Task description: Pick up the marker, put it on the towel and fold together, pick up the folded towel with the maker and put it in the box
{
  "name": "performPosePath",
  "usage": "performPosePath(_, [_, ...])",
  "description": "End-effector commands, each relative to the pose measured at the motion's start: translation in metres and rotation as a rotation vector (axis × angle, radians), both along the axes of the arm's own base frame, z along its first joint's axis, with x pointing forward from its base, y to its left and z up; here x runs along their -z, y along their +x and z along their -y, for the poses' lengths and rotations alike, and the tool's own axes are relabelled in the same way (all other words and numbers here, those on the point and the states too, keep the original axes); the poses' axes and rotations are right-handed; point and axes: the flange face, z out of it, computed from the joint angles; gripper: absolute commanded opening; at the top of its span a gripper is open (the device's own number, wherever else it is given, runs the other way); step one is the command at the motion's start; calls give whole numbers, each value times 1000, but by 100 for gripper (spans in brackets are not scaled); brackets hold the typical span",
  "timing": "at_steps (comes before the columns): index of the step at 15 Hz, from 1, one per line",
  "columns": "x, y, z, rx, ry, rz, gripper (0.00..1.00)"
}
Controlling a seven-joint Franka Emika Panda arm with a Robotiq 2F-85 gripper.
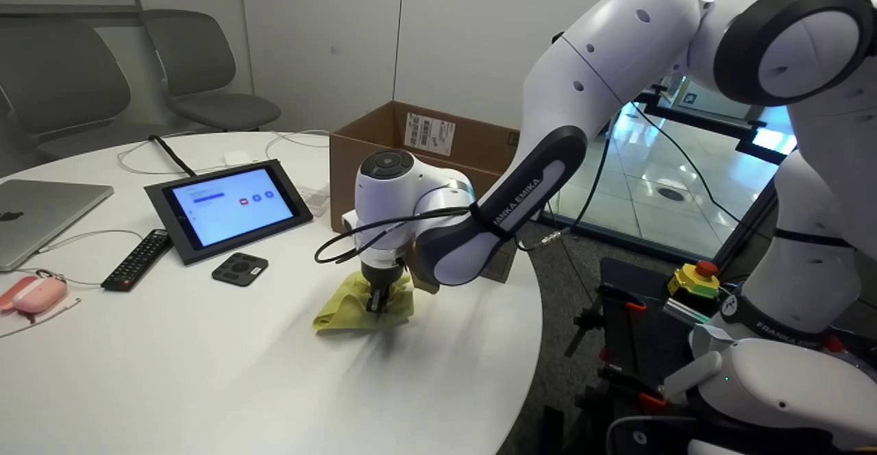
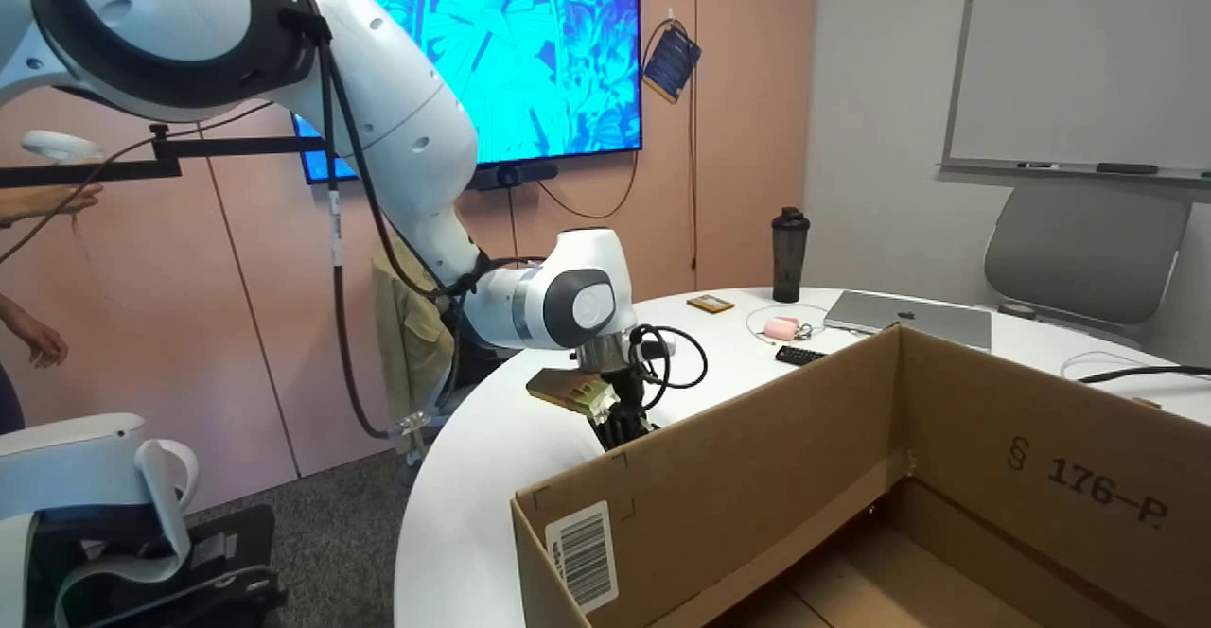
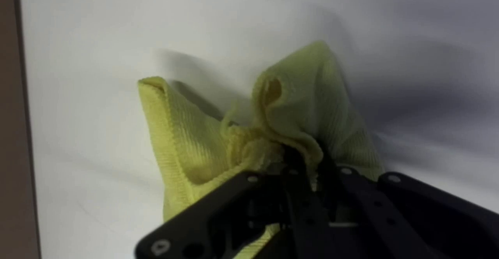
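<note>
The yellow towel (image 1: pixel 339 308) lies bunched and folded on the white table in an exterior view. It fills the middle of the wrist view (image 3: pixel 175 146), with two corners sticking up. My gripper (image 1: pixel 377 304) points down into the towel. In the wrist view its fingers (image 3: pixel 308 155) are closed on a pinched fold of cloth. The marker does not show; whether it is inside the towel cannot be told. The brown cardboard box (image 1: pixel 346 167) stands open behind the gripper and is large in the foreground of an exterior view (image 2: pixel 738 477), where it hides the towel.
The white round table (image 1: pixel 226 373) also holds a tablet (image 1: pixel 233 201), a black puck-like device (image 1: pixel 240 268), a remote (image 1: pixel 140 260), a pink earbud case (image 1: pixel 41 295) and a laptop (image 1: pixel 48 215). A dark bottle (image 2: pixel 789 254) stands at the far side. The box wall rises close to the gripper.
</note>
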Motion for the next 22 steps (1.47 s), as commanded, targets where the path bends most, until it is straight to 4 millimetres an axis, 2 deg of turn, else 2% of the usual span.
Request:
performPosePath(1, [-6,17,2,42,1,-22,41])
performPosePath(5, [-25,20,-1,58,11,-38,70])
performPosePath(9, [-28,24,-2,60,8,-23,99])
performPosePath(14, [-16,31,9,67,19,-25,100])
performPosePath(22, [27,39,40,100,16,-60,100])
